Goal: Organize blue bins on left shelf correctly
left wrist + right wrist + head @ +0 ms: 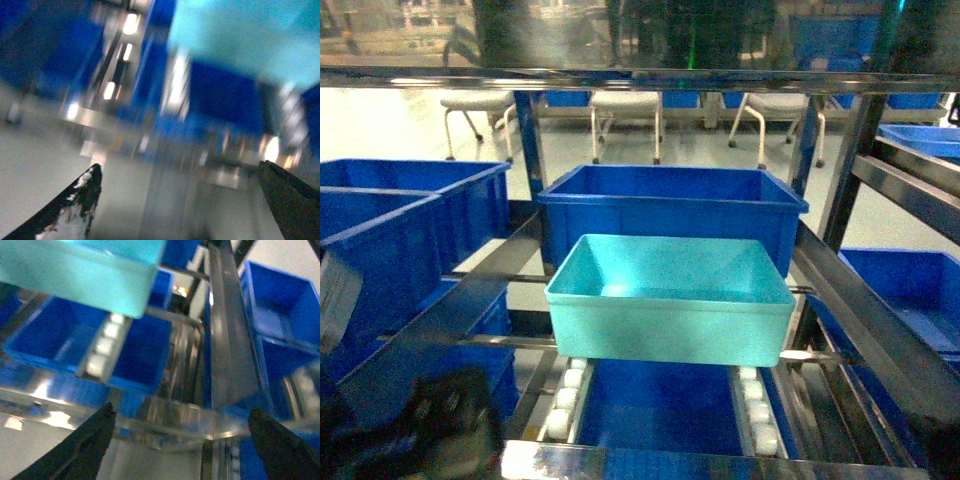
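The turquoise blue bin rests empty and level on the rails of the shelf ahead, in the middle of the head view. It sits above white roller tracks, in front of a darker blue bin. In the blurred left wrist view, my left gripper is open and empty, below and short of the turquoise bin. My right gripper is also open and empty, low in front of the shelf's front rail. The turquoise bin's corner shows up and to the left of it.
Dark blue ribbed bins fill the neighbouring bays on the left and right. Another one lies on the tier below. A steel cross rail runs overhead. My left arm shows as a dark blur at the bottom left.
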Available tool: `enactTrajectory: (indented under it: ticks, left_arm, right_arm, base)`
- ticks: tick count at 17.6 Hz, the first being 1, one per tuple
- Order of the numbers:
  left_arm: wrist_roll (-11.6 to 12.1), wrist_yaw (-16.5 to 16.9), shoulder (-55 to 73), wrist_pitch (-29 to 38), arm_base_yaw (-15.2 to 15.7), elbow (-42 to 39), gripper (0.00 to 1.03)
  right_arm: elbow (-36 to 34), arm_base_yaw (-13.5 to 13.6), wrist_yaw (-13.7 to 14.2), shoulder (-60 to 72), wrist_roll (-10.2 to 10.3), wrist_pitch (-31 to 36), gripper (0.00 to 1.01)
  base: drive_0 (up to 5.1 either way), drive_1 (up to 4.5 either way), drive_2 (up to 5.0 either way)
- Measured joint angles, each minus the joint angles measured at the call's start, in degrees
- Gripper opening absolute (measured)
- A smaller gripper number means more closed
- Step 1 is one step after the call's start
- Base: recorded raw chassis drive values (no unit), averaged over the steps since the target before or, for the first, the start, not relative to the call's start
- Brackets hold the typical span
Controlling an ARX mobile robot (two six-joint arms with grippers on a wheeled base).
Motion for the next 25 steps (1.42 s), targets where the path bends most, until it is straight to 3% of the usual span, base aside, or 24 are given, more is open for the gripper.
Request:
enactTrajectory:
  ticks: [1,4,5,8,9,10,12,13,14,15,16,18,20,25]
  left_arm:
    - [9.79,-3.28,4.85,20.61,1.55,-7.82,0.78]
    - [16.66,-3.08,5.66,30.38,4.48,-14.73,0.69]
    - [17.25,-3.13,5.33,32.50,4.96,-15.98,0.67]
    - [24.35,-1.29,-0.20,43.63,6.80,-18.93,0.56]
    - [27.74,0.83,-5.62,52.33,8.17,-18.12,0.47]
    - [30.29,2.78,-11.19,52.09,10.12,-17.42,0.36]
    - [32.52,6.03,-19.34,41.62,14.45,-19.26,0.11]
    - [32.81,8.11,-24.06,37.92,15.67,-19.26,0.01]
    - [33.14,9.44,-30.08,34.12,17.25,-19.28,0.02]
    - [33.14,10.67,-35.67,28.22,18.73,-19.17,0.02]
    - [33.14,11.80,-41.16,21.00,19.96,-19.15,0.02]
    - [33.14,13.81,-48.39,15.04,21.77,-19.15,0.02]
    - [33.16,19.67,-53.31,10.21,27.89,-19.15,0.02]
    - [33.16,20.46,-62.55,1.42,28.17,-19.17,0.02]
  right_arm:
    - [-8.52,-1.25,0.63,1.95,1.11,12.02,0.67]
    - [-12.04,-2.78,0.48,-1.55,1.57,20.26,0.58]
    - [-12.20,-3.13,0.44,-2.49,1.62,21.84,0.56]
    - [-11.02,-4.55,0.07,-8.46,2.25,30.12,0.45]
    - [-10.05,-4.59,-1.25,-11.96,2.38,32.33,0.37]
    - [-11.06,-5.25,-2.93,-16.85,2.47,30.73,0.24]
    - [-12.90,-7.52,-3.98,-25.11,2.45,21.88,0.01]
    - [-12.92,-8.13,-4.94,-30.25,2.58,18.58,0.02]
    - [-12.94,-8.98,-5.62,-34.95,2.60,13.99,0.02]
    - [-12.98,-12.26,-9.68,-39.36,2.58,9.38,0.02]
    - [-12.98,-14.32,-10.12,-44.04,2.60,5.46,0.02]
    - [-12.81,-14.38,-10.71,-53.90,2.60,-5.81,0.02]
    - [-12.81,-14.38,-10.71,-60.46,2.60,-11.61,0.02]
    - [-12.83,-14.38,-10.80,-70.77,2.60,-21.68,0.02]
  base:
    - [0.0,0.00,0.0]
    - [0.0,0.00,0.0]
    - [0.0,0.00,0.0]
    - [0.0,0.00,0.0]
    - [0.0,0.00,0.0]
    - [0.0,0.00,0.0]
    - [0.0,0.00,0.0]
    - [0.0,0.00,0.0]
    - [0.0,0.00,0.0]
    - [0.0,0.00,0.0]
    - [0.0,0.00,0.0]
    - [0.0,0.00,0.0]
    - [0.0,0.00,0.0]
    - [0.0,0.00,0.0]
